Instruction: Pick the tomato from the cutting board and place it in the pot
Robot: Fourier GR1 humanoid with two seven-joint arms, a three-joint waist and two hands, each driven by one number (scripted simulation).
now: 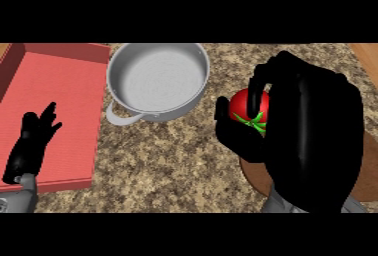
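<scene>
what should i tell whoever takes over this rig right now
Right hand: curled round the tomato, held above the counter, right of the pot.
Left hand: open, resting over the red tray, holding nothing.
Done: tomato picked up.
Left: carry it leftward over the pot, which shows nothing inside, and release it there.

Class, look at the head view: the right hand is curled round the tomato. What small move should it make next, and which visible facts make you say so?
Probably carry the tomato leftward toward the pot, without opening yet. The right hand has its fingers and thumb curled round the tomato, but it sits right of the pot, over the speckled counter, not above the opening. The left hand rests open over the red tray.
</scene>
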